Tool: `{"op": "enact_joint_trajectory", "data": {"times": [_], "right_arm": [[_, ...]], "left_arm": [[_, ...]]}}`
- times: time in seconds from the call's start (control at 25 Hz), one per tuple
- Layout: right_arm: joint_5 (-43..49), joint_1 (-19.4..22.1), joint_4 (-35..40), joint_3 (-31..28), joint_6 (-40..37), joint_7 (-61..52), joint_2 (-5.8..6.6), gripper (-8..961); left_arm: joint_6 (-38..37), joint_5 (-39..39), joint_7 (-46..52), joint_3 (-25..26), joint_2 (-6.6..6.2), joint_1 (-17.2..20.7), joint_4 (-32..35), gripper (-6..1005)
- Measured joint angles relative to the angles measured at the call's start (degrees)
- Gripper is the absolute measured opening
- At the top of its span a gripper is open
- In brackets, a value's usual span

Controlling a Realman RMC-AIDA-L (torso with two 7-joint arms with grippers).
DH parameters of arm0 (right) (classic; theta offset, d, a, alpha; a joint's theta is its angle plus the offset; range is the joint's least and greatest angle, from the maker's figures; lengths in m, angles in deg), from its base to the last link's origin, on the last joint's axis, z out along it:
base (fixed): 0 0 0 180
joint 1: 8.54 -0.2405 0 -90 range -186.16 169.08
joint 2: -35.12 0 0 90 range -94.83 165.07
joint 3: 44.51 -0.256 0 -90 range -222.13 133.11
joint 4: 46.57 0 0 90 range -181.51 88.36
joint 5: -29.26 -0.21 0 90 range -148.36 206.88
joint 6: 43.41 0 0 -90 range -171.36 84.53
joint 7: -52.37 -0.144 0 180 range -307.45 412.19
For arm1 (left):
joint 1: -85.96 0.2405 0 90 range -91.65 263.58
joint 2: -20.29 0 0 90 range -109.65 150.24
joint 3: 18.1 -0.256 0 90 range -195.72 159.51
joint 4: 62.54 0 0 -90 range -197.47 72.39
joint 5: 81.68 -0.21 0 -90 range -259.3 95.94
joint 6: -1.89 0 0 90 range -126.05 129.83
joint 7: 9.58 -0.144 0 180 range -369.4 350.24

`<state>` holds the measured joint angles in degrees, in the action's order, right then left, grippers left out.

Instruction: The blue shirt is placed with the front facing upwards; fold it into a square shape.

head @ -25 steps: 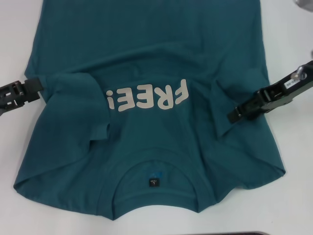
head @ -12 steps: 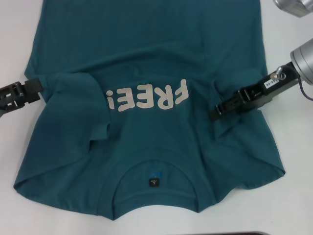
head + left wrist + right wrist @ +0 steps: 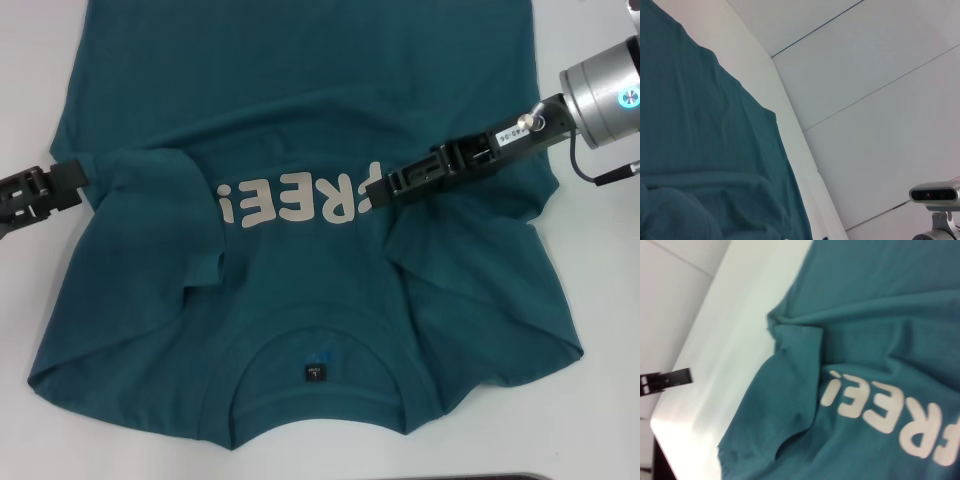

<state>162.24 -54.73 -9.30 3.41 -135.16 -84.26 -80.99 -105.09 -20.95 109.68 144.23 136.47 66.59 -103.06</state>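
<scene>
The white counter [image 3: 600, 300] carries the blue shirt [image 3: 300, 120], which is spread across most of it with its front upward, the collar [image 3: 315, 345] on the side nearest the robot and the hem running away past the far edge of the head view. Off-white letters "FREE!" [image 3: 290, 205] cross the chest, and a small dark label [image 3: 314, 373] sits inside the neck opening. On the robot's left side the sleeve [image 3: 165, 215] lies turned inward over the body of the shirt, forming a bunched fold beside the exclamation mark. On the right side a flap of cloth is drawn inward toward the middle, with ridges of fabric fanning out below it. The right arm reaches in from the right edge of the counter, and the right claw [image 3: 378, 195] sits over the chest at the first letter of the print, its tips covering part of that letter and closed on the edge of the drawn-in cloth. The left claw [image 3: 70, 178] hovers at the left edge of the shirt, clear of the fabric near the folded sleeve; I cannot tell whether it is apart or together
</scene>
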Motion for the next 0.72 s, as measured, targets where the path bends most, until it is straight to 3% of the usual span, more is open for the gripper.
{"op": "enact_joint_trajectory", "data": {"times": [0.28,0.56,0.72], "right_arm": [[-3.5,1.9,1.7,-1.5,-2.2,3.7,0.78,807],[-19.2,9.9,-0.4,-9.2,0.5,17.7,0.87,807],[-20.6,10.8,-5.2,-8.9,-0.9,18.1,3.4,807]], "left_arm": [[0.0,0.0,0.0,0.4,-0.16,0.0,0.0,842],[-0.3,0.2,-3.3,0.7,0.12,0.3,-0.2,842],[-1.3,0.5,-8.4,1.1,0.44,0.6,-0.1,842]]}}
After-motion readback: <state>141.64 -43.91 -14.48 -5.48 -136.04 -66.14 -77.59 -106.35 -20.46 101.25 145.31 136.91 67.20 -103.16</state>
